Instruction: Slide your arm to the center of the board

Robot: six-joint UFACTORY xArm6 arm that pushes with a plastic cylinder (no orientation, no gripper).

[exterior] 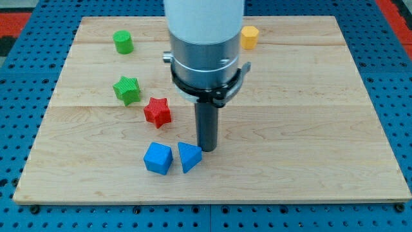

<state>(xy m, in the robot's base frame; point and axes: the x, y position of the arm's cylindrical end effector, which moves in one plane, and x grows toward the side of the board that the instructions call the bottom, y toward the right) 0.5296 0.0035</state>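
Observation:
My arm comes down from the view's top as a white and grey cylinder ending in a dark rod. My tip (207, 149) rests on the wooden board (309, 129), a little below the board's middle. It stands just to the right of the blue triangular block (188, 156), very close to it or touching. A blue cube (158, 158) lies left of that block. A red star block (157, 111) sits up and to the left of my tip.
A green star block (127, 89) and a green cylinder (123, 42) lie at the board's upper left. A yellow hexagonal block (250, 37) sits at the top, right of my arm. Blue pegboard (393, 77) surrounds the board.

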